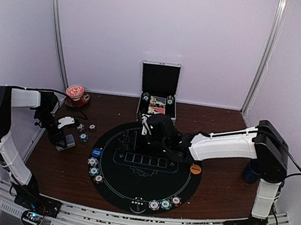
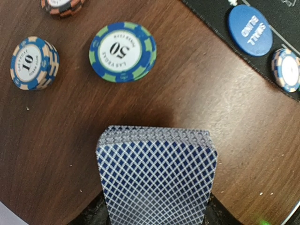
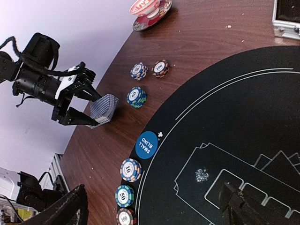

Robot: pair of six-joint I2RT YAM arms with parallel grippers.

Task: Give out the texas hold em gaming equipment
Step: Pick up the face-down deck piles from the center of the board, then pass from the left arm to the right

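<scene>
My left gripper (image 1: 65, 140) is shut on a deck of playing cards (image 2: 157, 180) with blue diamond backs, low over the brown table left of the mat; the deck also shows in the right wrist view (image 3: 103, 108). Ahead of it lie a green-blue 50 chip (image 2: 123, 51), a blue 10 chip (image 2: 33, 62) and a reddish chip (image 2: 63, 5). The blue SMALL BLIND disc (image 3: 146, 145) and three chip stacks (image 3: 131, 169) sit on the mat's left rim. An orange disc (image 1: 195, 169) lies at the mat's right. My right gripper (image 3: 154, 215) hovers open and empty over the mat's card outlines.
The round black mat (image 1: 147, 186) fills the table's middle. More chips (image 1: 165, 204) and a black disc (image 1: 138, 205) sit on its near rim. The open metal case (image 1: 159, 91) stands at the back, a red cup on a saucer (image 1: 76, 93) back left, a dark blue mug (image 1: 252, 171) at the right.
</scene>
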